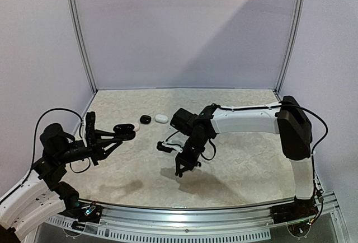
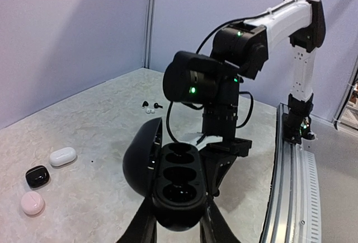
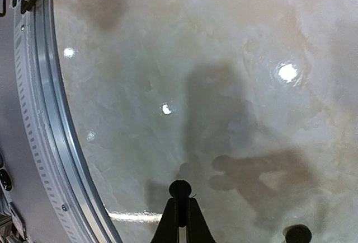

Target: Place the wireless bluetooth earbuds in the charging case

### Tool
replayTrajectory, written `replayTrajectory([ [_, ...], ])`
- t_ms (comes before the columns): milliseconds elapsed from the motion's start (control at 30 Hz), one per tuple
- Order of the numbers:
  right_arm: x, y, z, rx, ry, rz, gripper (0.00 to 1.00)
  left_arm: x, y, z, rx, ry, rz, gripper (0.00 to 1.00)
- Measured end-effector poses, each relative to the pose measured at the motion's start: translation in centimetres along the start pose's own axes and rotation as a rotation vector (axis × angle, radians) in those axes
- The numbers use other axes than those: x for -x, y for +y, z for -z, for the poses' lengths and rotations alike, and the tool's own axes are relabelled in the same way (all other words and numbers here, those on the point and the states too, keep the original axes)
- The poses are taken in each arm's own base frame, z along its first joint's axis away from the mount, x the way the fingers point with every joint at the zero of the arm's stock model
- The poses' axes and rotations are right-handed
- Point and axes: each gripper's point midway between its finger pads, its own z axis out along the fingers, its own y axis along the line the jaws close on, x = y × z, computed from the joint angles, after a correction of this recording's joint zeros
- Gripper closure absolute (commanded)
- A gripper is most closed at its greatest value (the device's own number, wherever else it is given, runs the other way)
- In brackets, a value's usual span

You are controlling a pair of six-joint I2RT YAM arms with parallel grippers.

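Observation:
My left gripper [image 2: 178,220] is shut on the black charging case [image 2: 182,178], held off the table with its lid swung open to the left and its dark wells facing the camera. From above, the case [image 1: 124,128] sits at the left gripper's [image 1: 127,132] tip. My right gripper [image 3: 180,198] is shut on a small glossy black earbud [image 3: 180,188], which pokes out past the fingertips above the table. The right gripper [image 1: 180,170] hangs right of the case, pointing down. Loose black and white earbuds [image 2: 149,107] lie on the table beyond it.
A white case [image 2: 62,156], a black case [image 2: 37,176] and a pink case [image 2: 32,202] lie closed on the table left of the held case. A metal rail [image 3: 50,142] runs along the near table edge. A dark round thing [image 3: 297,234] shows at the bottom edge.

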Motion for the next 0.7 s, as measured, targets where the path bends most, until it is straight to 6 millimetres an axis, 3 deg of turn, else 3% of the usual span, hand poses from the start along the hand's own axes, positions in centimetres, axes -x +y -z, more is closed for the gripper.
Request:
replayTrajectory([
  [167,3.3,1.5,5.5,-0.059,-0.141,0.095,1.0,0.9,-1.3,0.1,-0.069,0.008,-0.067,1.0],
  [300,6.3,3.8,12.2,-0.116,-0.32,0.215,1.0,2.9,-2.9,0.3,-0.145,-0.003,-0.174,1.0],
  [433,7.9,6.4,18.3,-0.173,-0.479,0.332,1.0,2.9,-4.1,0.2,-0.218,0.012,-0.259,1.0],
  [567,8.5,9.4,21.7,-0.21,-0.571,0.45,1.0,1.6,-4.9,-0.3,-0.281,0.051,-0.288,1.0],
  [700,9.0,12.5,22.7,-0.214,-0.627,0.555,1.0,0.8,-5.6,-0.8,-0.33,0.073,-0.312,1.0],
])
